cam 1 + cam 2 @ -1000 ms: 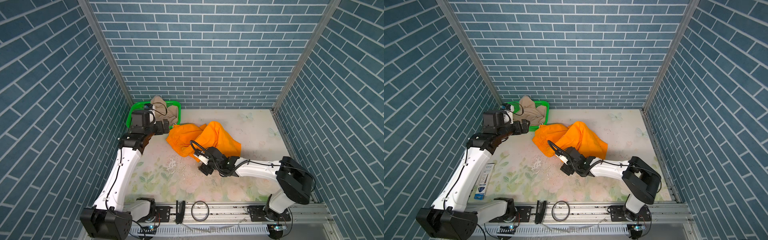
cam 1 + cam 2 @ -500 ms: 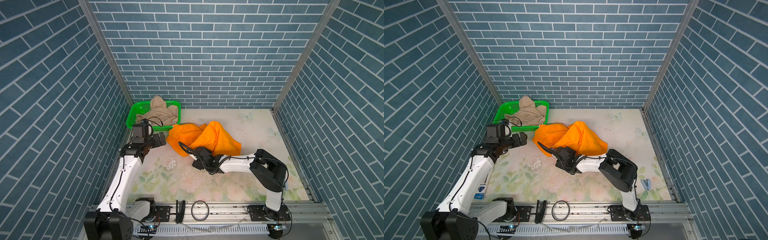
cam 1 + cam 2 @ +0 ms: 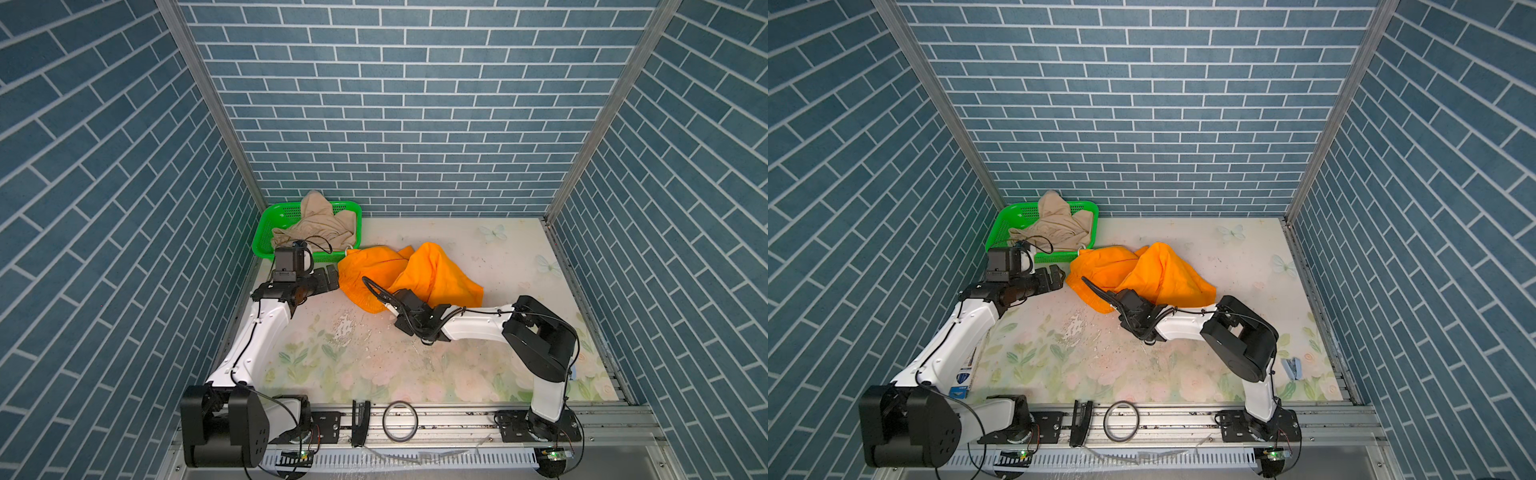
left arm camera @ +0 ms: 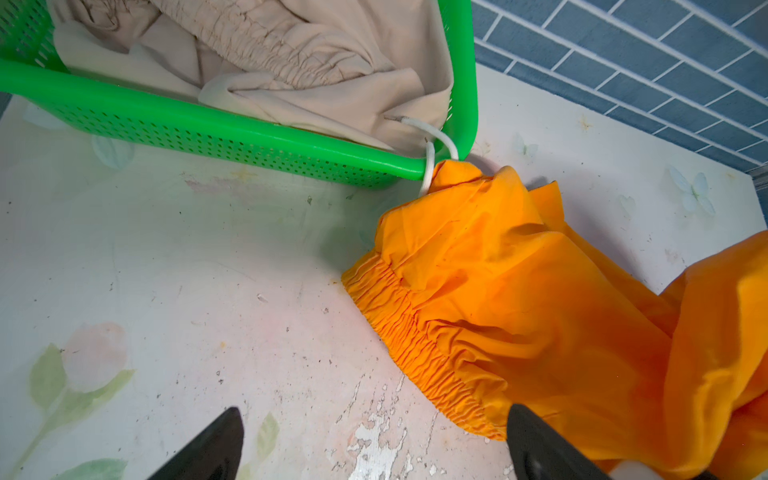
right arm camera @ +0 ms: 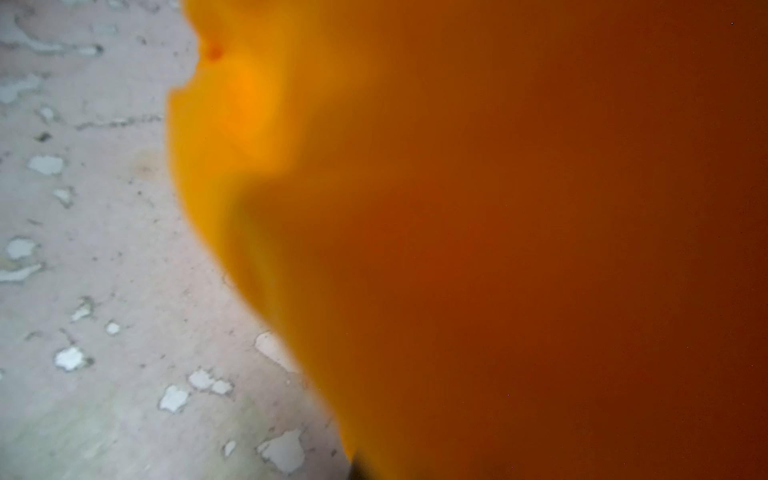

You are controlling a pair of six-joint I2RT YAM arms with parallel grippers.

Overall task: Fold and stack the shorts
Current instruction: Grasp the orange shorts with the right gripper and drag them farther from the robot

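- Since a second ago the left arm has drawn back from above the green basket (image 3: 266, 235) (image 3: 999, 232) and dropped lower over the desk (image 3: 507, 253) (image 3: 1246, 257). The right arm's elbow has swung in, while its wrist has stayed at the near edge of the orange cloth.
- The left pincer (image 3: 326, 277) (image 3: 1051, 277) (image 4: 374, 411) is released, its black fingers (image 4: 212, 444) spread wide. It hovers well above the bare desk, just beside the orange shorts (image 3: 434, 270) (image 3: 1167, 270) (image 4: 519, 299) and not touching them.
- The orange shorts lie crumpled in a heap on the desk, near the middle toward the back. Their gathered waistband (image 4: 399, 328) faces the left pincer, and one puckered corner rests against the basket's near right corner.
- The right pincer (image 3: 390, 309) (image 3: 1116, 311) is clenched at the near edge of the orange shorts. In the right wrist view blurred orange fabric (image 5: 498, 249) fills most of the picture and covers the fingers, so the grip appears to be on that cloth.
- The beige shorts (image 3: 320, 220) (image 3: 1059, 220) (image 4: 291, 62) lie bunched in the green basket in the back left corner, and one fold rises above its rear rim.
- A white cord (image 4: 430, 143) loops over the basket's corner rim down to the orange heap. I cannot tell which pair it belongs to.
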